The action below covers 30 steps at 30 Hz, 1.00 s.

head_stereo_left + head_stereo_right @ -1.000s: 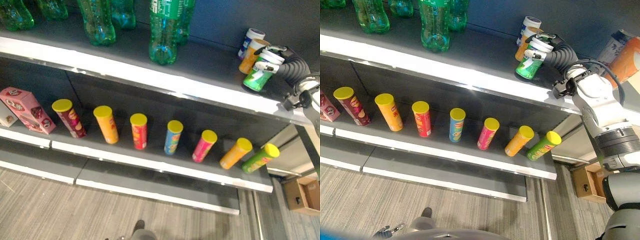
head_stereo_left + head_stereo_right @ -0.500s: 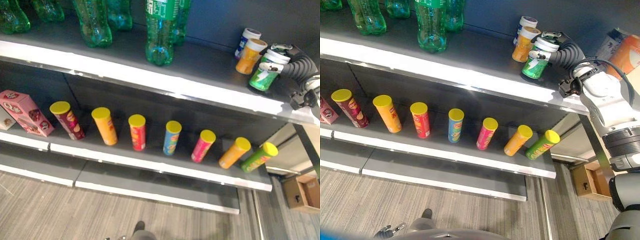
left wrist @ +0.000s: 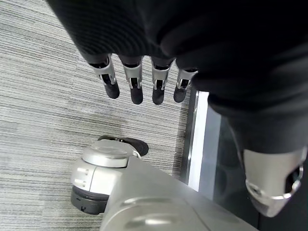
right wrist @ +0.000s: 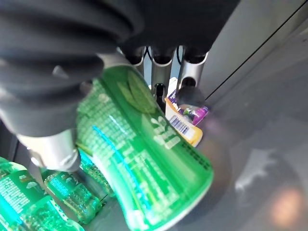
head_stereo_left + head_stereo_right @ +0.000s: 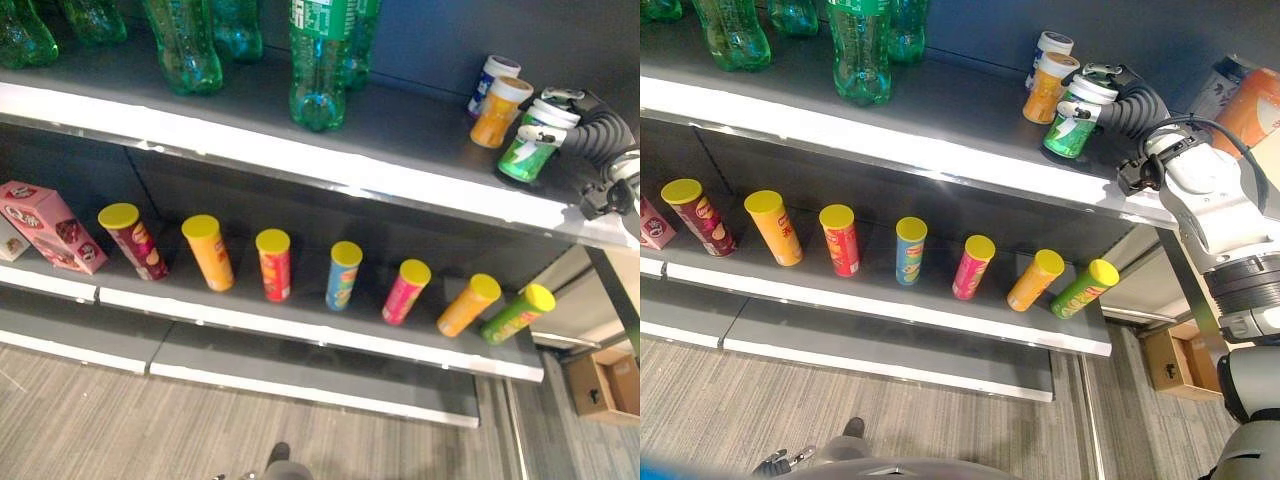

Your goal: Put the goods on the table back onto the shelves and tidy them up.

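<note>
Fingers of the right hand [image 5: 1102, 92] curl round a tilted green cylindrical snack can [image 5: 1072, 122], holding it beside the orange can [image 5: 1047, 88] on the grey upper shelf [image 5: 940, 110] for restocking.

Green white-lidded can [image 5: 527, 152] — orange one [image 5: 496, 108] beside it, perhaps blue-and-white [image 5: 484, 82] behind — yellow-lidded tubes [image 5: 273, 263] below.

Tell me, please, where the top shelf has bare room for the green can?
Bare shelf lies between the green bottles and the orange can. Beside the right robot hand holding the green can it is crowded.
</note>
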{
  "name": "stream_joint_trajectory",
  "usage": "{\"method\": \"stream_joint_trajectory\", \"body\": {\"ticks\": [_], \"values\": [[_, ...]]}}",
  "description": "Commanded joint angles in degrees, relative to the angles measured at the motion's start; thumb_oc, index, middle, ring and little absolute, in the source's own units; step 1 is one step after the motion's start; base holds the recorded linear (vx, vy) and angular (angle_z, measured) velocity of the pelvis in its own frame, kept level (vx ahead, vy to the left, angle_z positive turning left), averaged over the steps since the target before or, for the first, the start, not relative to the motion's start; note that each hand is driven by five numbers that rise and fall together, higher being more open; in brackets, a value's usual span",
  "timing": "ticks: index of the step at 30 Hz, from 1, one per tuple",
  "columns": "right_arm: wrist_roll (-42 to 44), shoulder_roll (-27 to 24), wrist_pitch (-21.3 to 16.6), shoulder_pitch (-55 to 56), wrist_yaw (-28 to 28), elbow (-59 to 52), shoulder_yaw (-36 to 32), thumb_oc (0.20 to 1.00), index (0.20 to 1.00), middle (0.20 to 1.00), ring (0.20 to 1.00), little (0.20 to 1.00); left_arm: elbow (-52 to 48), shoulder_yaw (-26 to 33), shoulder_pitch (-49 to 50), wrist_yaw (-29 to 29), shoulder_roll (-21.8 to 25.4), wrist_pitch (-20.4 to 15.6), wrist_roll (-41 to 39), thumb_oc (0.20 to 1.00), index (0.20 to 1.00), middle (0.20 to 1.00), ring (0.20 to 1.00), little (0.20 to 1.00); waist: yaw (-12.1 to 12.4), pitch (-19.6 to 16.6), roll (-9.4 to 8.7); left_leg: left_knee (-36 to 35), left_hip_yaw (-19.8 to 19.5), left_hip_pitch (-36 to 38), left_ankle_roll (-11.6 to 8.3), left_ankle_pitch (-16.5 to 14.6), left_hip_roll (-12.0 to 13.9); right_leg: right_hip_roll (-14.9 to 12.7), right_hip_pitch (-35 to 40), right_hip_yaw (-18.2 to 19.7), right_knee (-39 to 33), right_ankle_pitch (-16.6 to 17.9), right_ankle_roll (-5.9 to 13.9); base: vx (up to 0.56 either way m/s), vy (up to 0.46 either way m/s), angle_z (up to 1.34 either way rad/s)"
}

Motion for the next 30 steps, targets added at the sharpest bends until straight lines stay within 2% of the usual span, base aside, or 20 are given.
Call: {"method": "stream_joint_trajectory", "body": {"ticks": [1, 21, 25, 26, 28, 29, 30], "values": [[-1.54, -0.74, -3.31, -3.74, -2.89, 0.43, 1.16, 1.000, 1.000, 1.000, 1.000, 1.000, -1.20, -1.63, -0.58, -0.41, 1.73, -1.00, -0.75, 1.000, 1.000, 1.000, 1.000, 1.000, 1.17, -1.30, -0.74, 0.81, 4.90, 1.11, 0.76, -6.24, 0.36, -1.40, -5.12, 1.78, 5.77, -2.25, -2.00, 0.00, 0.000, 0.00], [-0.47, -2.33, -4.97, -4.31, -7.56, 2.38, -5.58, 1.000, 1.000, 1.000, 1.000, 1.000, -4.38, -1.81, 0.44, -0.60, 1.62, -0.81, -1.48, 1.000, 1.000, 1.000, 1.000, 1.000, 0.96, -1.59, -0.75, 0.81, 4.95, 1.42, 0.84, -6.59, 0.44, -1.20, -4.83, 2.16, 5.57, -2.31, -1.93, 0.00, 0.000, 0.00], [-0.06, -3.27, -6.44, -2.06, -9.85, -0.10, -10.60, 1.000, 1.000, 1.000, 1.000, 1.000, -4.62, -1.39, 0.37, -0.22, 1.24, -0.74, -1.61, 1.000, 1.000, 1.000, 1.000, 1.000, 0.41, -1.75, -0.52, 0.71, 4.90, 1.58, 0.86, -6.71, 0.46, -1.09, -4.85, 2.17, 5.59, -2.36, -1.90, 0.00, 0.000, 0.00], [-3.51, -3.96, -8.08, 2.48, -12.61, -6.60, -17.28, 1.000, 1.000, 1.000, 1.000, 1.000, -4.71, -0.32, 0.51, 0.20, 0.68, -0.76, -1.14, 1.000, 1.000, 1.000, 1.000, 1.000, -0.52, -2.03, 0.04, 0.74, 4.97, 1.59, 0.93, -6.86, 0.43, -1.01, -4.91, 2.47, 5.50, -2.50, -1.82, 0.00, 0.000, 0.00], [-3.63, -3.87, -7.95, 3.26, -12.67, -7.00, -17.98, 1.000, 1.000, 1.000, 1.000, 1.000, -4.72, -0.45, 0.50, 0.20, 0.89, -0.75, -1.13, 1.000, 1.000, 1.000, 1.000, 1.000, -0.34, -2.04, -0.11, 0.75, 4.96, 1.59, 0.92, -6.86, 0.43, -1.01, -4.91, 2.46, 5.50, -2.50, -1.82, 0.00, 0.000, 0.00], [-7.14, -3.87, -8.93, 7.42, -14.64, -11.86, -23.06, 1.000, 1.000, 1.000, 1.000, 1.000, -4.59, 0.12, 0.31, 0.44, 0.23, -0.86, -0.54, 1.000, 1.000, 1.000, 1.000, 1.000, -1.16, -2.22, 0.35, 0.69, 5.08, 1.71, 0.99, -6.98, 0.45, -1.04, -4.91, 2.62, 5.51, -2.54, -1.75, 0.00, 0.000, 0.00], [-7.16, -3.83, -8.89, 7.79, -14.64, -12.02, -23.40, 1.000, 1.000, 1.000, 1.000, 1.000, -4.59, 0.03, 0.30, 0.43, 0.34, -0.86, -0.55, 1.000, 1.000, 1.000, 1.000, 1.000, -1.02, -2.22, 0.28, 0.69, 5.10, 1.71, 0.99, -6.98, 0.45, -1.04, -4.92, 2.63, 5.51, -2.54, -1.75, 0.00, 0.000, 0.00]]}}
